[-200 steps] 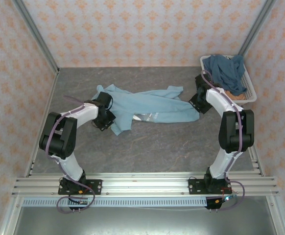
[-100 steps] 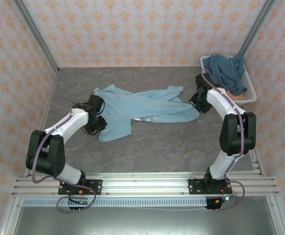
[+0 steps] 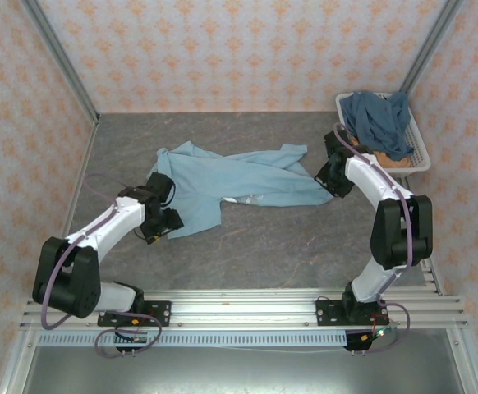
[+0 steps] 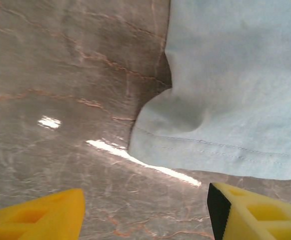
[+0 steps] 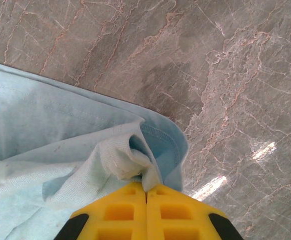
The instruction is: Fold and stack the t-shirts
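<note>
The light blue t-shirt (image 3: 239, 176) lies stretched across the middle of the table, with white lettering near its front edge. My right gripper (image 3: 331, 176) is shut on the shirt's right corner (image 5: 135, 155), the cloth pinched between the yellow fingers (image 5: 120, 212). My left gripper (image 3: 163, 223) sits at the shirt's near-left hem (image 4: 220, 150), open, with bare table between its fingers (image 4: 40, 212). A darker slate-blue t-shirt (image 3: 380, 119) is heaped in the basket over an orange t-shirt (image 3: 401, 161).
The white slatted basket (image 3: 420, 156) stands at the back right corner, just behind my right arm. Patterned walls close in the table on three sides. Grey marbled tabletop (image 3: 288, 238) lies bare in front of the shirt.
My left gripper has let go of the shirt's left hem, opened, and drawn back toward the near left. The hem now lies flat on the table. The right gripper keeps its hold.
</note>
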`<act>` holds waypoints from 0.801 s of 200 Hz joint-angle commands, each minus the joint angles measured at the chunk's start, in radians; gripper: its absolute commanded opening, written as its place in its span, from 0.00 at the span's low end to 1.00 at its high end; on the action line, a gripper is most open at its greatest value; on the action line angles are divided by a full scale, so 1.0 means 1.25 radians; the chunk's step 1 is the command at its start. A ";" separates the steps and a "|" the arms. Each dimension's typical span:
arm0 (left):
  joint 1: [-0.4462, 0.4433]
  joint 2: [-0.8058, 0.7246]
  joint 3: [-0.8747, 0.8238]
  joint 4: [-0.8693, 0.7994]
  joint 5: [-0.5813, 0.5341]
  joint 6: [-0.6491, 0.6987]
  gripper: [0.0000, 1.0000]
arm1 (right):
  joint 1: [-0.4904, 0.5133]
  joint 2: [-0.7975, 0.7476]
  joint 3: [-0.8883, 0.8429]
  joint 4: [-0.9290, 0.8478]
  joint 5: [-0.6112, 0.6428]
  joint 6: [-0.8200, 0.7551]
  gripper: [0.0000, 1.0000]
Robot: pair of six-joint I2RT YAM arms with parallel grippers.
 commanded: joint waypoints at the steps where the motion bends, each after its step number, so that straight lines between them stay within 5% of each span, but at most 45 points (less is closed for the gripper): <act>1: -0.008 0.059 -0.008 0.064 0.027 -0.035 0.67 | 0.001 -0.027 -0.018 -0.013 0.016 -0.010 0.00; 40: -0.008 0.167 -0.012 0.145 -0.003 -0.039 0.53 | 0.001 -0.046 -0.033 -0.011 0.011 -0.008 0.00; 67: -0.010 0.180 0.009 0.137 -0.052 -0.026 0.00 | 0.001 -0.061 -0.037 -0.014 0.014 -0.011 0.00; 160: -0.009 -0.272 0.106 -0.232 -0.273 -0.123 0.00 | 0.035 -0.215 -0.051 -0.130 -0.025 -0.023 0.00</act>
